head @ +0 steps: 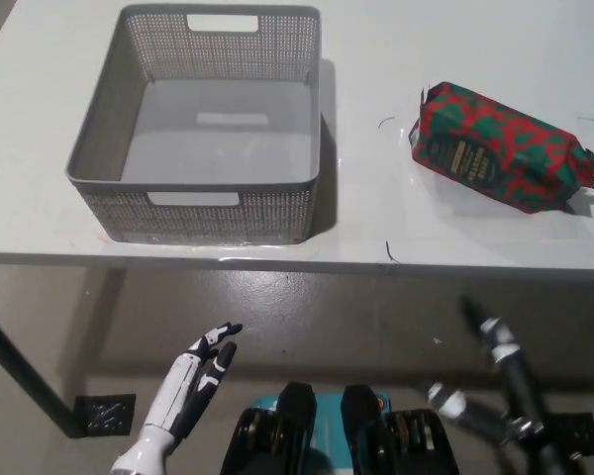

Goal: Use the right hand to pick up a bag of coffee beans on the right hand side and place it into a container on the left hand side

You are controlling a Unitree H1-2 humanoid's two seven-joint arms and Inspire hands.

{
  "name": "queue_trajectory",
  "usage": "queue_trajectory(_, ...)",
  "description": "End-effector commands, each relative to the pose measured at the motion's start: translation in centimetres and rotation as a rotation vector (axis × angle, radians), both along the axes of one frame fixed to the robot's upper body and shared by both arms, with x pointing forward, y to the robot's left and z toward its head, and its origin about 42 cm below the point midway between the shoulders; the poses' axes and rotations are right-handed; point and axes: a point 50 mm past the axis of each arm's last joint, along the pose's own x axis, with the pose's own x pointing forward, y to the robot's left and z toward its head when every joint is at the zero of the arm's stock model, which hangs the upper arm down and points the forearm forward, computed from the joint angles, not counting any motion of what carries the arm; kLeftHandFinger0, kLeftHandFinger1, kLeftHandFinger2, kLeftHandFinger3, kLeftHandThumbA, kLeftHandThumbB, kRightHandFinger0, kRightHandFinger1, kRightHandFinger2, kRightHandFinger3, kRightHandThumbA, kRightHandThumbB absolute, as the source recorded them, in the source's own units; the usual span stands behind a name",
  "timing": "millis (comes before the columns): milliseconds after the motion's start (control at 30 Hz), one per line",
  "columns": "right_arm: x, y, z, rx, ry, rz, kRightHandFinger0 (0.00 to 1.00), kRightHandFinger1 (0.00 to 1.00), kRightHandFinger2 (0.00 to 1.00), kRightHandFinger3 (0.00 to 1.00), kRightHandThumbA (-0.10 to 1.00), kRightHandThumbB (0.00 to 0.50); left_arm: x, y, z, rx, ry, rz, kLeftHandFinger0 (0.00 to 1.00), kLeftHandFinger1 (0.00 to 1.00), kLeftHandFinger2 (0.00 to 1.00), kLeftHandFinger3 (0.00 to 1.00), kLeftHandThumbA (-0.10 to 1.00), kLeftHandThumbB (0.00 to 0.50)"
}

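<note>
Here the coffee bag (503, 146) lies at 2 o'clock on the table (376, 213), the container (206, 127) at 11. The left hand (193, 381) rests low with fingers apart, holding nothing; the right hand (490, 381) is blurred, so I cannot tell its state.

My black right hand (495, 381) is a motion-smeared blur, grip unreadable. My white left hand (193, 386) runs off the bottom edge.

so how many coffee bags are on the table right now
1. The red and green coffee bag lies on its side at the table's right, apart from the grey basket, which looks empty.
</note>
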Motion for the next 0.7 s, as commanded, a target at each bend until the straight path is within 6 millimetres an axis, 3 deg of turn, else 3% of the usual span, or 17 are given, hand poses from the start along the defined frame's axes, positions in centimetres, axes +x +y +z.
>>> queue_trajectory(0,2.3,-1.8,4.5,0.016,-0.13,-0.083,1.0,1.0,1.0,1.0,0.83,0.218,-0.6,0.7,0.9,0.007,-0.058,0.015,1.0,1.0,1.0,1.0,1.0,0.297)
queue_trajectory(67,3.6,-2.4,6.1,-0.019,-0.164,-0.099,1.0,1.0,1.0,1.0,0.81,0.213,-1.0,1.0,0.8,0.008,-0.051,0.028,1.0,1.0,1.0,1.0,1.0,0.297)
queue_trajectory(200,5.9,-4.6,10.2,-0.163,-0.171,-0.111,1.0,1.0,1.0,1.0,0.87,0.245,-2.8,0.8,-0.3,0.005,-0.023,0.04,1.0,1.0,1.0,1.0,1.0,0.282)
queue_trajectory(267,7.8,-5.3,12.2,-0.218,-0.17,-0.131,1.0,1.0,1.0,1.0,0.94,0.297,-3.5,0.9,-0.6,-0.003,-0.005,0.048,1.0,1.0,1.0,1.0,1.0,0.302)
queue_trajectory(333,8.9,-5.5,13.0,-0.248,-0.163,-0.138,1.0,1.0,1.0,1.0,0.96,0.295,-3.9,1.0,-0.8,-0.001,0.003,0.055,1.0,1.0,1.0,1.0,1.0,0.299)
queue_trajectory(433,12.7,-5.9,16.3,-0.314,-0.156,-0.156,1.0,1.0,1.0,1.0,0.98,0.321,-4.5,1.0,-1.1,0.009,0.012,0.052,1.0,1.0,1.0,1.0,1.0,0.291)
queue_trajectory(500,14.8,-6.0,18.5,-0.38,-0.158,-0.153,1.0,1.0,1.0,1.0,0.99,0.287,-4.7,1.0,-1.2,0.017,0.015,0.049,1.0,1.0,1.0,1.0,1.0,0.283)
queue_trajectory(600,18.3,-6.1,21.4,-0.479,-0.146,-0.164,1.0,1.0,1.0,1.0,0.99,0.297,-4.7,1.0,-1.3,0.02,0.01,0.046,1.0,1.0,1.0,1.0,1.0,0.274)
queue_trajectory(667,21.1,-5.9,23.4,-0.576,-0.1,-0.17,1.0,1.0,1.0,1.0,1.0,0.344,-4.9,1.0,-1.4,0.021,0.017,0.048,1.0,1.0,1.0,1.0,1.0,0.272)
